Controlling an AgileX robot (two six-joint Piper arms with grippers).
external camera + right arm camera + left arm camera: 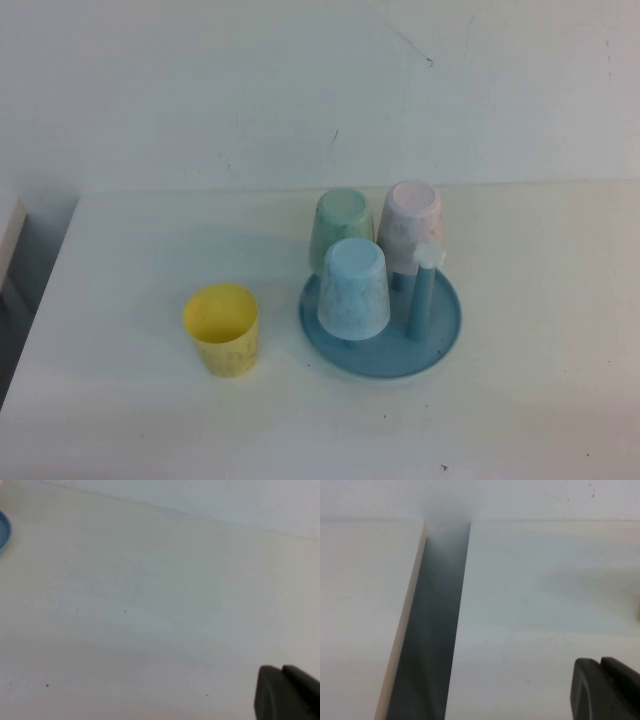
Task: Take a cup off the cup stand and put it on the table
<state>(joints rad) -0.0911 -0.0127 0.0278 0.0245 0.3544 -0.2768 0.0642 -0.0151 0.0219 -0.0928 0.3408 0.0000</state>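
The pale pink speckled cup (412,226) sits upside down on a peg at the back right of the round blue cup stand (442,337). A green cup (342,227) and a light blue cup (354,288) also sit upside down on the stand. One white-tipped peg (426,288) stands bare at the front right. Neither arm shows in the high view. My left gripper (600,663) is shut and empty over the white table (540,410) near its left edge. My right gripper (281,670) is shut and empty over bare tabletop, to the right of the stand's rim (3,530).
A yellow cup (222,329) stands upright on the table left of the stand. A dark gap (432,630) runs between the table and a neighbouring white surface on the left. A white wall rises behind the table.
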